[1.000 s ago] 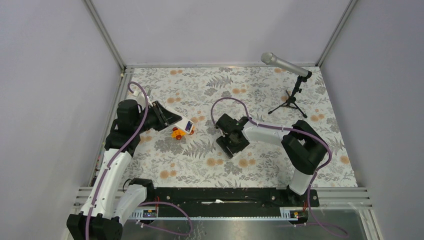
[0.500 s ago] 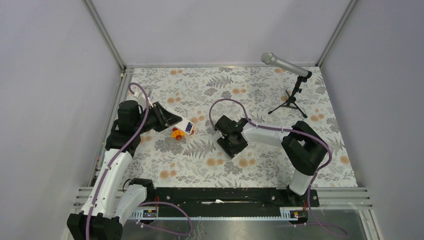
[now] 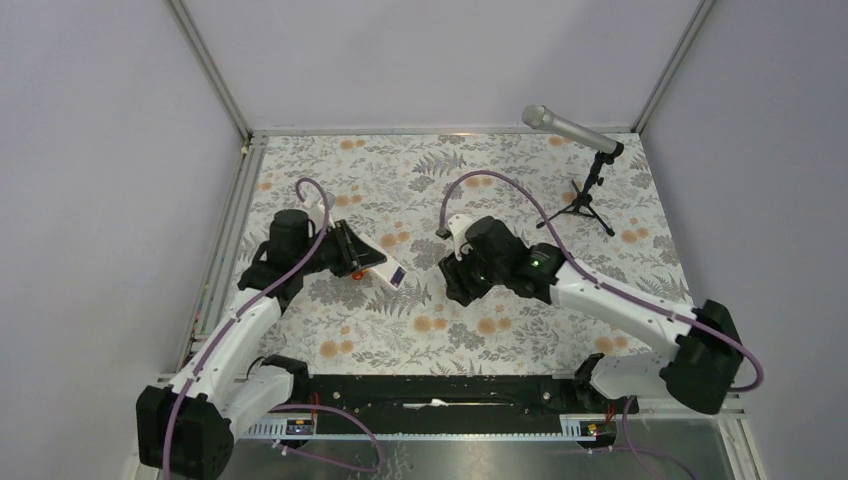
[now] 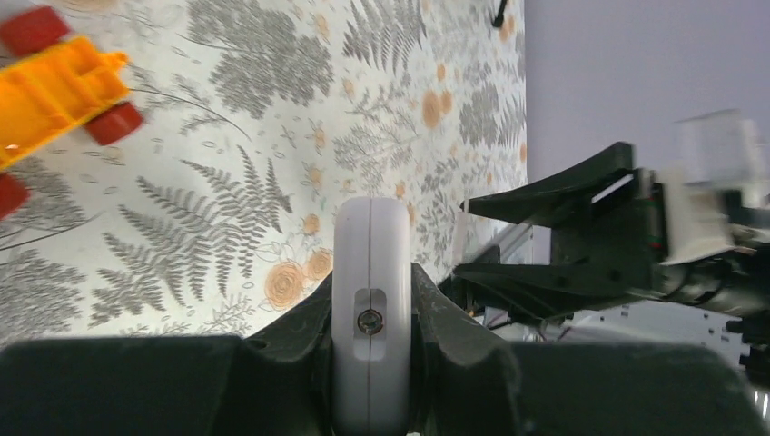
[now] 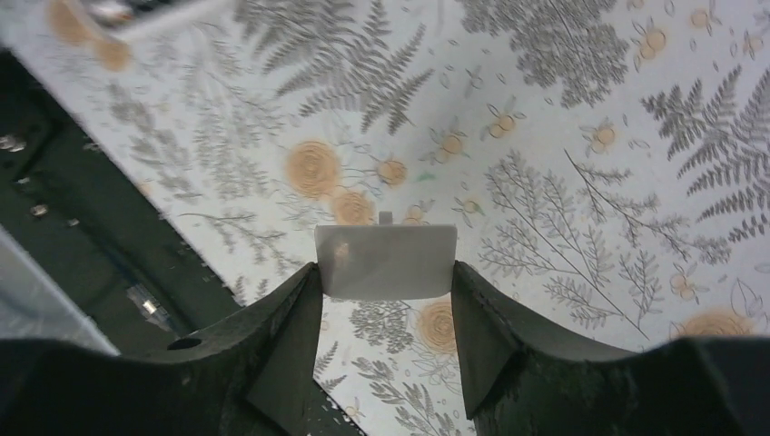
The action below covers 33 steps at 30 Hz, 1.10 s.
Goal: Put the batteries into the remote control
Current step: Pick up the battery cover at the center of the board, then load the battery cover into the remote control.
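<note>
1. The remote control (image 4: 370, 309) is clamped edge-on in the left jaws. It is held off the tabletop (image 3: 520, 190) left of centre, with its free end pointing toward the right arm.
2. The batteries cannot be made out in any view, so they are most likely already in the remote.
3. The right jaws are closed on a small flat white square piece (image 5: 386, 262), probably the battery cover. They carry it above the floral cloth, near the remote but apart from it.
4. Judged step: the cover has just been picked up to close the remote, with the batteries most likely loaded.
5. The next move likely calls for bringing the white piece to the remote and fitting it on.
6. An orange toy car (image 4: 54, 86) lies just beside the left jaws.
</note>
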{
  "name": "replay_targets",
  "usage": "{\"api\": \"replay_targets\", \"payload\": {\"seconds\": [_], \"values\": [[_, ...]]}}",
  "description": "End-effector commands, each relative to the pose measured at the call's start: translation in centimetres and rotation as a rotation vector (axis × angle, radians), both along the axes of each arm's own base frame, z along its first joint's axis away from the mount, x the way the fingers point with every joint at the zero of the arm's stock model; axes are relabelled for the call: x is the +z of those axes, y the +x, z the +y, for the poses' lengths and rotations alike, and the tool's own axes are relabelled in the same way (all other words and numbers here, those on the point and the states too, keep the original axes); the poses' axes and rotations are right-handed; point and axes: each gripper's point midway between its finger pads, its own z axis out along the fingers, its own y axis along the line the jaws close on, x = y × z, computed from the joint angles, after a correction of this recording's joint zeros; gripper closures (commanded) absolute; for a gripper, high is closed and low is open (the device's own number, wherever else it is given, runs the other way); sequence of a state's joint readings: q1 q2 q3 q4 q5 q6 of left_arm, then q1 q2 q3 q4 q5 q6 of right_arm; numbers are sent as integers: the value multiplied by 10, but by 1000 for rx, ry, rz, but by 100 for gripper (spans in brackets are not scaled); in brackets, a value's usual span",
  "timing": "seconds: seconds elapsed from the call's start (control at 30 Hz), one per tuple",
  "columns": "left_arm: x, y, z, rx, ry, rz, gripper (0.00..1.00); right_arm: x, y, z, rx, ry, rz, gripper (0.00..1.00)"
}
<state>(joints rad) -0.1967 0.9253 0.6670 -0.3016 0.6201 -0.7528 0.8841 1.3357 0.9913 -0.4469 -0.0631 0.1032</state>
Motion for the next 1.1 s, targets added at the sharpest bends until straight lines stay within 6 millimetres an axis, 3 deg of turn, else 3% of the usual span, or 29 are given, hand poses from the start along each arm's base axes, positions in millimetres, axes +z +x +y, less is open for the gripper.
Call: {"api": "replay_targets", "payload": {"seconds": [0.0, 0.33, 0.5, 0.87, 1.07], "values": [[23, 8, -27, -81, -43, -127, 100, 40, -21, 21, 165, 202, -74, 54], [22, 3, -68, -140, -105, -78, 100, 68, -36, 35, 321, 221, -143, 54], [27, -1, -82, -149, -125, -78, 100, 72, -28, 41, 355, 178, -259, 54], [25, -9, -90, -154, -120, -60, 100, 63, -8, 42, 301, 73, -287, 56], [28, -12, -90, -167, -113, -88, 100, 62, -14, 45, 314, 89, -259, 56]]}}
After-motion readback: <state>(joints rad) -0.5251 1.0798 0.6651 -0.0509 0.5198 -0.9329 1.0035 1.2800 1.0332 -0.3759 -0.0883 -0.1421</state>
